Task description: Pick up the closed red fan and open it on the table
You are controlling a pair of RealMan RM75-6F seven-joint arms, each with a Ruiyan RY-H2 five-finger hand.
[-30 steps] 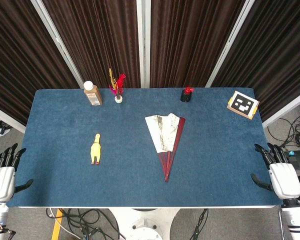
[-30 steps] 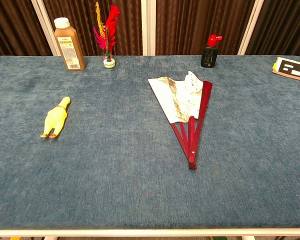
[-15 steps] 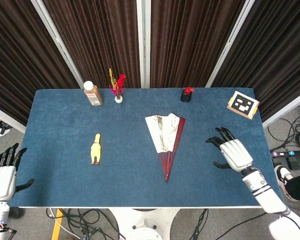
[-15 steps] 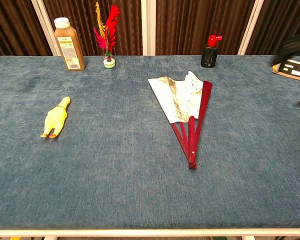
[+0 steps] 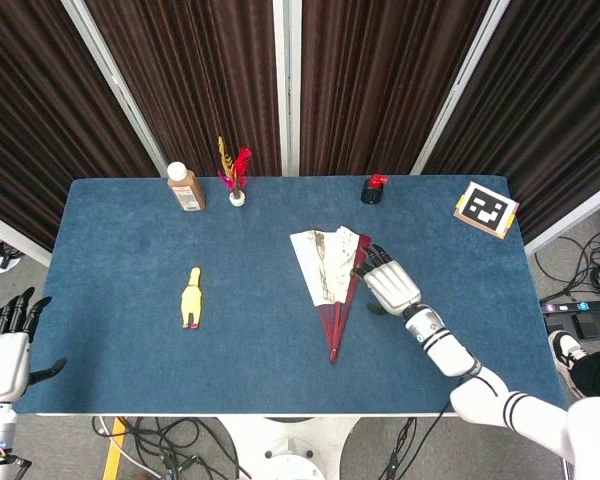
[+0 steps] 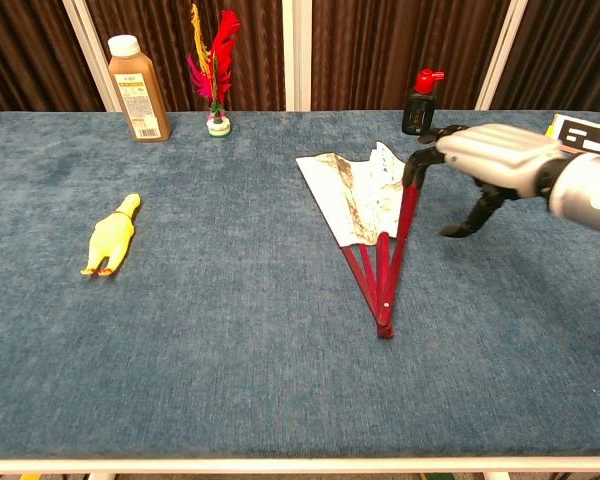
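Note:
The red fan [image 5: 330, 275] [image 6: 368, 213] lies partly spread on the blue table [image 5: 130, 260], its white painted leaf pointing to the back and its red ribs meeting at a pivot toward the front. My right hand [image 5: 388, 283] [image 6: 480, 160] hovers just right of the fan's right red guard, fingers apart and curved down, fingertips close to the guard; it holds nothing. My left hand [image 5: 5, 345] stays off the table's front left corner, fingers spread, empty.
A yellow rubber chicken [image 5: 191, 297] [image 6: 111, 235] lies left of centre. Along the back edge stand a brown bottle [image 5: 185, 187], a feather shuttlecock [image 5: 235, 175] and a black ink bottle with red cap [image 5: 373, 188] [image 6: 421, 102]. A marker card [image 5: 485, 209] sits back right.
My right hand has swept from the table's right front edge leftward across the table to the fan's right guard. The left hand and the fan have not moved.

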